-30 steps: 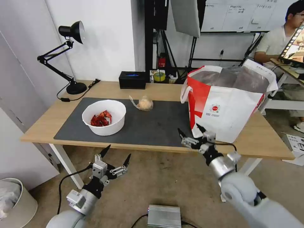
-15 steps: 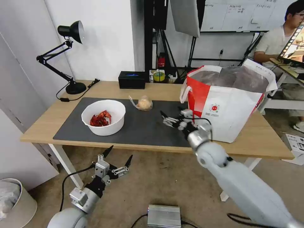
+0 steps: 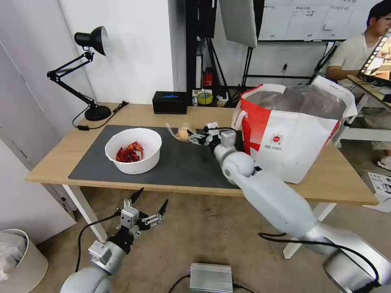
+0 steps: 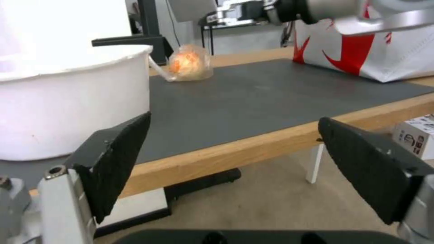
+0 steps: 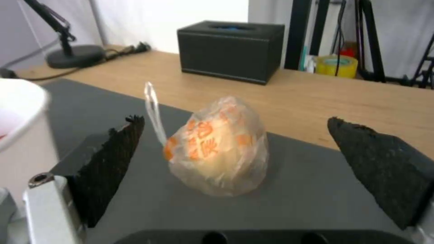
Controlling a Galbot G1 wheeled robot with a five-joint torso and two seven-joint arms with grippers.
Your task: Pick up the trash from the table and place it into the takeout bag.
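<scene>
Clear plastic, knotted at the top and printed with orange characters, wraps a tan lump: this small knotted bag [image 5: 217, 152] sits on the dark grey mat [image 3: 183, 162] toward the table's [image 3: 53, 158] twelve o'clock edge, and the right gripper [image 3: 195, 137] has been brought in low and level beside it, at its three o'clock in the head view. Its jaws stand wide apart, one black pad on each side of the bag in the right wrist view, neither touching it; that spread looks chosen so the soft bundle fits between them before they close. The knot's tail [image 5: 154, 108] sticks up on the side nearer the white round bowl [image 3: 133, 150], so a grip around the body seems the likelier aim. The bowl, with red shellfish shells [image 3: 129, 152] in it, rests on the mat at about nine o'clock from the bag, well apart from it. The takeout bag [image 3: 293, 130] stands upright and open-mouthed at the table's three o'clock end, just beside the working arm, which keeps the carry short. The black rectangular box [image 5: 231, 51] lies beyond the knotted bag on bare wood. The left gripper [image 3: 147, 211] hangs below the table's six o'clock edge, jaws apart and empty, parked clear of the work.
</scene>
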